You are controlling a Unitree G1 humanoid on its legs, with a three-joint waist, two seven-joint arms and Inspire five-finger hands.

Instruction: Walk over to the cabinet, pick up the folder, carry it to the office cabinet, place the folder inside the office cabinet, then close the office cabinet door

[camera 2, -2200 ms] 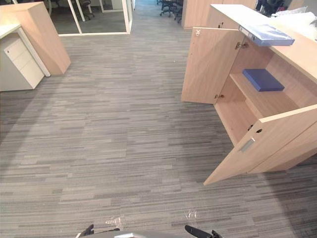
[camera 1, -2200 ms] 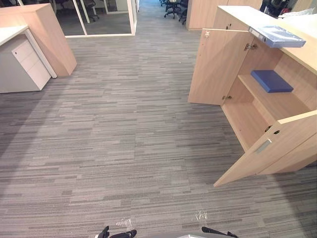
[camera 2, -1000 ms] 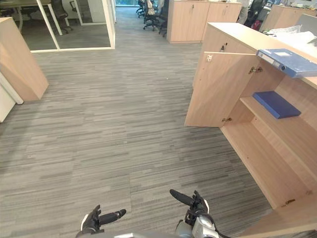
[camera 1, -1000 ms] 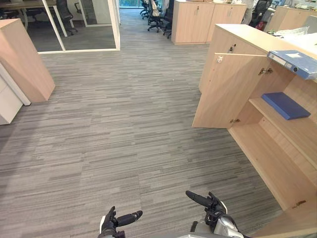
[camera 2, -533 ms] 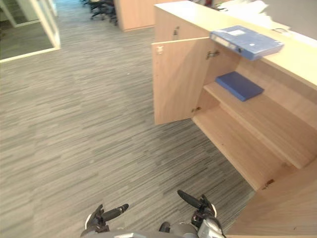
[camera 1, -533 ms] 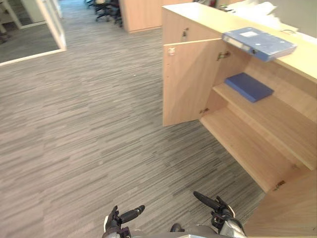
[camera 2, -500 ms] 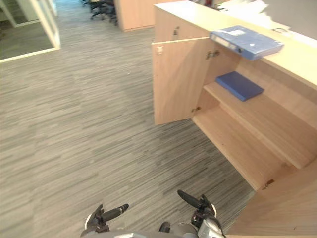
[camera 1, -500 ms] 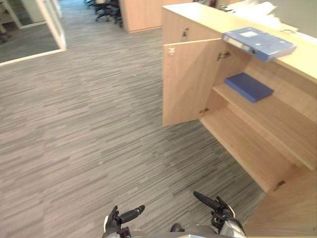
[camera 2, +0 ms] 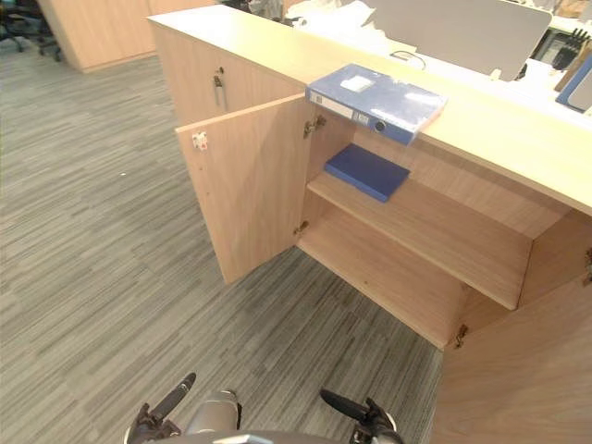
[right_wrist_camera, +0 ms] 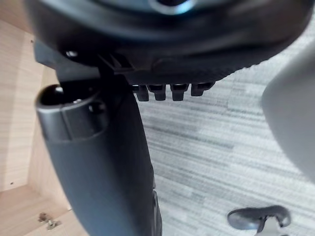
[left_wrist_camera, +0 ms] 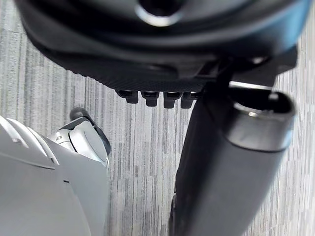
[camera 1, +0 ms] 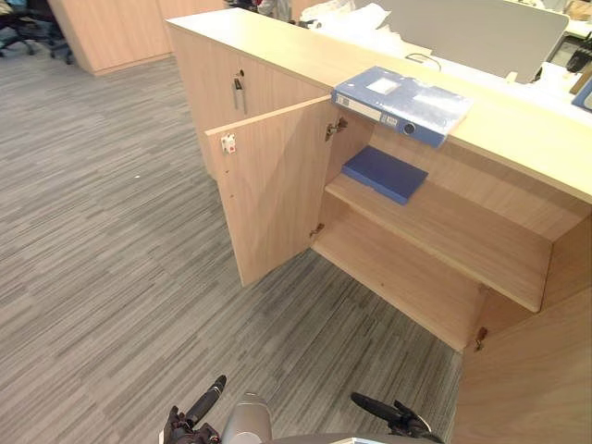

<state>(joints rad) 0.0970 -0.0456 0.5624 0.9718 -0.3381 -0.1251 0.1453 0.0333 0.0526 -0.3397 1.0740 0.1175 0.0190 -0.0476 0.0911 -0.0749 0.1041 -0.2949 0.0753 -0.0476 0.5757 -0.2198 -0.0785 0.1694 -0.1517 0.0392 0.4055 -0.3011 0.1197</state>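
A light blue folder (camera 1: 402, 102) lies flat on the top of the wooden office cabinet (camera 1: 277, 48), its edge jutting out over the open compartment. On the shelf (camera 1: 444, 231) below it lies a dark blue book (camera 1: 384, 173). The cabinet's left door (camera 1: 273, 194) stands wide open, and the right door (camera 1: 527, 379) swings out at the near right. My left hand (camera 1: 190, 421) and right hand (camera 1: 393, 418) hang low over the carpet, well short of the cabinet, fingers straight and holding nothing. My left hand (left_wrist_camera: 231, 162) and right hand (right_wrist_camera: 98, 162) each have grey carpet beyond them in their wrist views.
White crumpled wrapping lies on the desk behind the cabinet. A key (camera 1: 238, 91) hangs in the closed door to the left of the open compartment. Another wooden cabinet (camera 1: 102, 32) stands at the far left. Grey carpet (camera 1: 102, 277) stretches between me and the cabinet.
The whole view has swung right and drawn closer, so the open cabinet and folder now fill the middle. Both hands stay low and hold nothing.
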